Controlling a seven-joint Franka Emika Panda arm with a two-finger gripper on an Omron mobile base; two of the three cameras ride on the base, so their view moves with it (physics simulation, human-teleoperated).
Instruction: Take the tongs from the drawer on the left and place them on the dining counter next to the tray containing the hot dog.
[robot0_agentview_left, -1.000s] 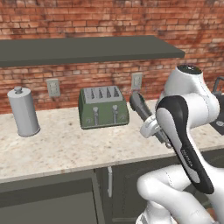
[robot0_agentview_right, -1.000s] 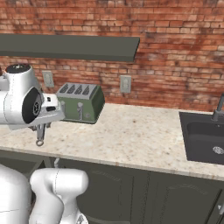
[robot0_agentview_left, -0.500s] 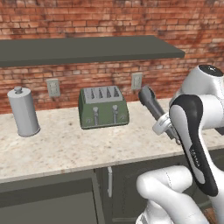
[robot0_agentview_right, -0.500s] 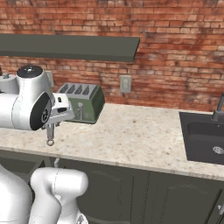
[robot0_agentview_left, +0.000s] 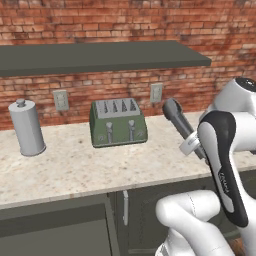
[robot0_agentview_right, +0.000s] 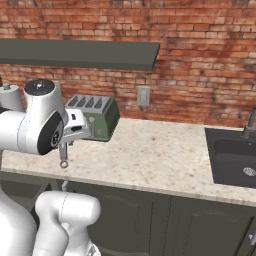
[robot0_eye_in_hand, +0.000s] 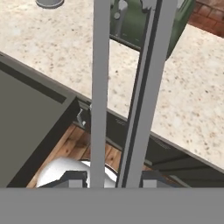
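Even, soft rendered light on my feeds, no glare anywhere.

I see the red brick wall (robot0_agentview_left: 115, 20) lit flatly from above, while the dark grey-green floating shelf (robot0_agentview_left: 95, 56) casts a dim band beneath it. The green metal four-slot toaster (robot0_agentview_left: 118, 122) drops only a faint shadow on the beige speckled worktop (robot0_agentview_left: 75, 167). Edges look crisp and undistorted in both base views; in my hand view the two long grey metal tongs (robot0_eye_in_hand: 127, 87) loom large yet sharp.

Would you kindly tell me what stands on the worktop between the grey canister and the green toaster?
Nothing stands there. In the left base view the worktop is bare between the canister and the toaster; a wall socket sits above that gap.
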